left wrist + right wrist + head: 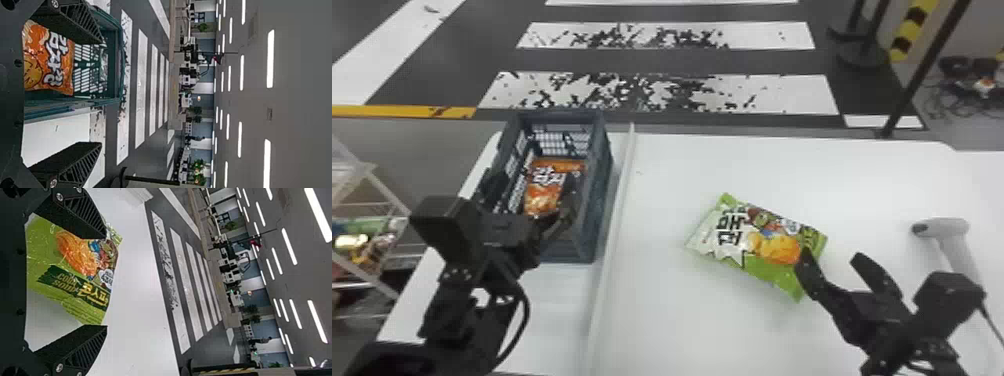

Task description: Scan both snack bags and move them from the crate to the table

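The left tool (532, 186) is spread open at the crate (600, 215); the orange bag (547, 187) lies inside. The right tool (832, 255), also open, is by the green bag (767, 245) on the table (692, 325), left of the scanner (954, 240).

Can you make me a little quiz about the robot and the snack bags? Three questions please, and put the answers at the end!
1. True or false: the orange snack bag is in the crate.
2. Fill in: the green snack bag lies on the white ____.
3. Which is to the robot's right of the green snack bag?
a) the crate
b) the handheld scanner
c) the orange snack bag

Key: 1 true; 2 table; 3 b
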Robot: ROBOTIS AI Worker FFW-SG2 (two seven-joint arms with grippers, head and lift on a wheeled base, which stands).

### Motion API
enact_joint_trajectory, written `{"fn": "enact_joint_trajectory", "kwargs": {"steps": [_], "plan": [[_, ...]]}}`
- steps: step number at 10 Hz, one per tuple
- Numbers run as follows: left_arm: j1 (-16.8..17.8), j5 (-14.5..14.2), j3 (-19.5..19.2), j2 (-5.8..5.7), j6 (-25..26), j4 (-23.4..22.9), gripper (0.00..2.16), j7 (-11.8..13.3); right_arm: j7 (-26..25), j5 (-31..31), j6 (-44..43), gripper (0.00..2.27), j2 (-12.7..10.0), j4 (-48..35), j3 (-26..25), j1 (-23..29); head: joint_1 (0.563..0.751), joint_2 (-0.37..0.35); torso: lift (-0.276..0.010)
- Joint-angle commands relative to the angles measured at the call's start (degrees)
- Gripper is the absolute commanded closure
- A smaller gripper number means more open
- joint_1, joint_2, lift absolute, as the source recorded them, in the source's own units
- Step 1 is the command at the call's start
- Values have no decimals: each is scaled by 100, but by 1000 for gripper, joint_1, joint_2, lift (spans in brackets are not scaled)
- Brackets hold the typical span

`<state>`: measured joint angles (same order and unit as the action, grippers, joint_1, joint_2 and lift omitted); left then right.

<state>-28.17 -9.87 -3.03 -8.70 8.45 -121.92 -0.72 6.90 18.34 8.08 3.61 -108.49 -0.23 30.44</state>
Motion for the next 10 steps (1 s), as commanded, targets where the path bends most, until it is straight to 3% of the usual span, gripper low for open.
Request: {"fn": "enact_joint_trajectory", "kwargs": {"steps": [1, 5, 6, 7, 8, 9, 10], "plan": [[-22, -15, 4, 27, 13, 45, 76, 19, 276, 214, 964, 120, -18, 100, -214, -188, 695, 78, -88], [-13, -42, 22, 27, 13, 107, 76, 36, 795, 434, 2001, 178, -80, 311, -337, -478, 695, 101, -88], [-13, -51, 22, 27, 13, 116, 76, 36, 856, 548, 2247, 441, -106, 398, -381, -592, 695, 112, -88], [-13, -68, 22, 18, 13, 133, 76, 36, 909, 548, 2300, 981, -115, 434, -416, -662, 695, 120, -88], [-22, -77, 22, 9, 13, 160, 76, 28, 909, 548, 2282, 1899, -150, 451, -443, -680, 695, 122, -88], [-13, -77, 22, 9, 13, 169, 76, 28, 909, 513, 2141, 2260, -159, 451, -487, -688, 695, 123, -88], [-22, -94, 31, 0, 13, 177, 76, 28, 944, 469, 1667, 2260, -159, 477, -487, -653, 695, 119, -88]]}}
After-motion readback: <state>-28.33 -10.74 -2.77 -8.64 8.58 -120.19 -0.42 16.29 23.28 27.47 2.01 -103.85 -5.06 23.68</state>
